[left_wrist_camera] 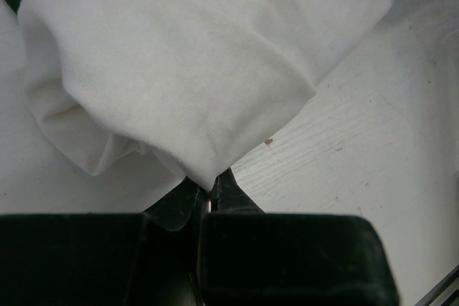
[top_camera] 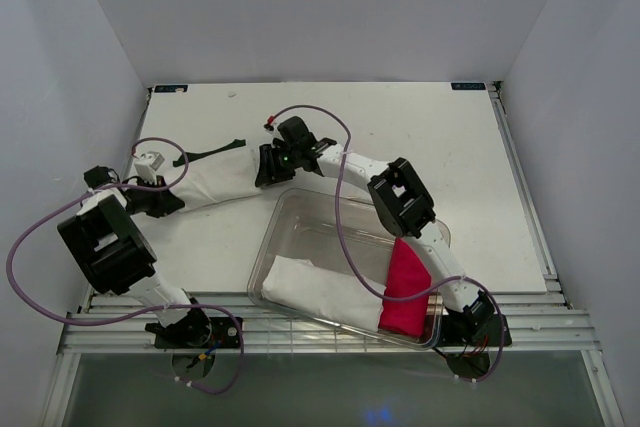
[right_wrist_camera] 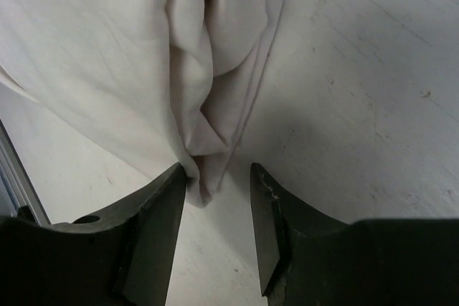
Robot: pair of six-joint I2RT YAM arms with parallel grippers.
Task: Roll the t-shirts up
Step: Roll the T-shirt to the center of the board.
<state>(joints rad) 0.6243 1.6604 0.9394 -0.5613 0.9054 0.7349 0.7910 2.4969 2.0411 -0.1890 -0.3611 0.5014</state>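
Note:
The white t-shirt (top_camera: pixel 220 179) lies in a long loose roll on the table between my two grippers. A thin strip of dark cloth (top_camera: pixel 210 153), which looks like the dark green t-shirt, shows along the roll's far edge. My left gripper (top_camera: pixel 176 199) is at the roll's left end. In the left wrist view the gripper (left_wrist_camera: pixel 209 195) is shut on a fold of the white shirt (left_wrist_camera: pixel 186 84). My right gripper (top_camera: pixel 268 165) is at the roll's right end. In the right wrist view the gripper (right_wrist_camera: pixel 219 191) is open, with the shirt's hem (right_wrist_camera: pixel 208 141) hanging between the jaws against the left finger.
A clear plastic bin (top_camera: pixel 300 209) stands at the front centre, just right of the roll. It holds a white cloth bundle (top_camera: pixel 310 289) and a bright red bundle (top_camera: pixel 405 292). The right arm reaches across over the bin. A metal rail runs along the table's near edge (top_camera: pixel 320 319).

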